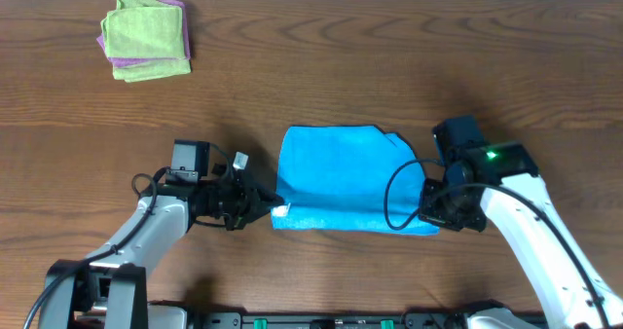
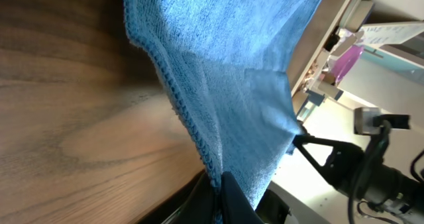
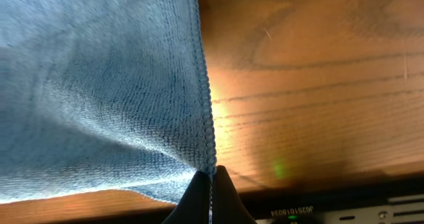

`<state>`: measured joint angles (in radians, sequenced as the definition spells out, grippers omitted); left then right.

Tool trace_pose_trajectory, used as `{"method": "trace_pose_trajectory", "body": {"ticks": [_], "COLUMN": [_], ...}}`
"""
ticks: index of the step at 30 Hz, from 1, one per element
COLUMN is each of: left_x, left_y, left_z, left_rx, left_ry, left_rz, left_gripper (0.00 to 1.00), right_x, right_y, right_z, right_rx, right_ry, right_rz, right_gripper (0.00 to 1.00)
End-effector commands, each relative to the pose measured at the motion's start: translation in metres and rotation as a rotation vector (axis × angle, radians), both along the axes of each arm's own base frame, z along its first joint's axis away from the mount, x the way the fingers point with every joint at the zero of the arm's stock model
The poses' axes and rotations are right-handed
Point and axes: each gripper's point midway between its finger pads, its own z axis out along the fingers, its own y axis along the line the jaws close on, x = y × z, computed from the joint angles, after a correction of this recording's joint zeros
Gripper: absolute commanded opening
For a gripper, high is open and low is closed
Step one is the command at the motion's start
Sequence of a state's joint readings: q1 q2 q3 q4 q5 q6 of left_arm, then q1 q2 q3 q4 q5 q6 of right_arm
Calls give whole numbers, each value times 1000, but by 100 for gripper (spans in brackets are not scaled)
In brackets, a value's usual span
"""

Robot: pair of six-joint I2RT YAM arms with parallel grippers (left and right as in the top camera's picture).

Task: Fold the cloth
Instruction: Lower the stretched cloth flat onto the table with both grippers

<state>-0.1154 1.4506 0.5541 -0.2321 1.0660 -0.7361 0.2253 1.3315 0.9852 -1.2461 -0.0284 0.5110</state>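
The sky-blue cloth (image 1: 341,178) lies on the wooden table between my two arms, its near edge raised off the wood. My left gripper (image 1: 268,210) is shut on the cloth's near left corner; in the left wrist view the fabric (image 2: 232,85) hangs up and away from the pinching gripper (image 2: 220,184). My right gripper (image 1: 433,217) is shut on the near right corner; in the right wrist view the stitched hem (image 3: 209,118) runs straight down into the closed gripper (image 3: 212,177). The far part of the cloth rests flat on the table.
A lime-green folded cloth (image 1: 146,32) sits on a purple folded cloth (image 1: 115,61) at the far left of the table. The table's near edge (image 1: 321,310) runs well below both grippers.
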Motion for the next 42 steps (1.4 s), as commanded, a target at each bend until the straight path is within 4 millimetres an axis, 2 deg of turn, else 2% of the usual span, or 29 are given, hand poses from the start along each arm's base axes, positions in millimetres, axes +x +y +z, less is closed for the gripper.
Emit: {"method": "trace_pose_trajectory", "body": {"ticks": [1,4,9,14,20,25,31,38,42], "left_x": [0,-4,-14,-13,-16,-13,0,38,49], "left_y": [-2,-7,-17,-17,-16,-14,-8,1,11], "left_z": [2,3,4,10,19,24,18,20,13], "left_rx": [8,-2,-9,-12,-11,1,60,124,193], "left_ry": [-9,9,30,23,21,9,-8,-123,-152], "left_rz": [-5,-18,-61,-49,-35,-10,51,179,234], "left_gripper": [6,6,6,6,6,6,6,6,6], "right_x": [2,0,-18,-11,-20,-17,13,54,75], "right_y": [-2,0,-2,-1,-3,-2,-3,-7,-9], "right_z": [3,3,3,3,4,4,3,8,8], "right_rx": [-12,-3,-11,-4,-14,-13,-25,-56,-75], "right_ry": [-23,-11,61,35,71,59,-68,-242,-316], "right_rz": [-18,-28,-49,-49,-52,-76,-98,-108,-116], "right_gripper": [1,1,1,1,1,1,1,1,1]}}
